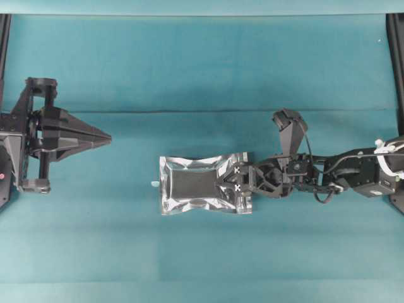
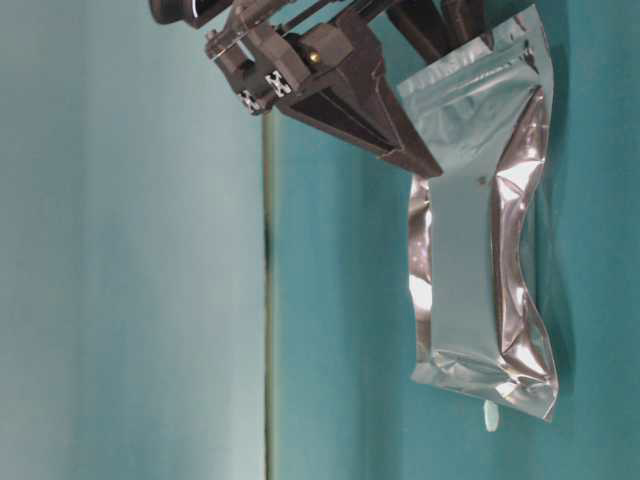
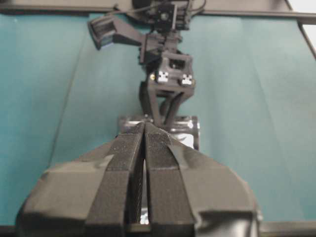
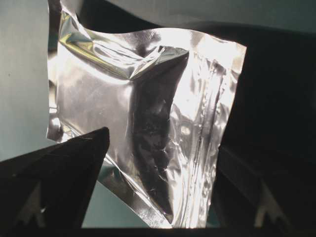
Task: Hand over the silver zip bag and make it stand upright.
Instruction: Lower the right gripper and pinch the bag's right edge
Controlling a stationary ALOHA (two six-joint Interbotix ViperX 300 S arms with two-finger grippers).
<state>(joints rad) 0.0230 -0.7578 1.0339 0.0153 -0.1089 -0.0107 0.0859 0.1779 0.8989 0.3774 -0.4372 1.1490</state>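
The silver zip bag (image 1: 192, 185) lies near the middle of the teal table, long side running left to right, dark centre panel facing up. It also shows in the table-level view (image 2: 480, 250) and, crinkled and bright, in the right wrist view (image 4: 148, 113). My right gripper (image 1: 222, 181) is over the bag's right end with its fingers apart, and that end sits between them (image 4: 163, 148). My left gripper (image 1: 107, 136) is shut and empty, well to the left of the bag and pointing at it. Its shut fingers (image 3: 144, 127) hide part of the bag (image 3: 190, 128).
A small pale tab (image 1: 154, 183) sticks out at the bag's left edge, and it also shows in the table-level view (image 2: 490, 415). Dark frame posts stand at the far left (image 1: 4, 38) and far right (image 1: 396, 50) table edges. A fold line (image 1: 189, 112) crosses the cloth.
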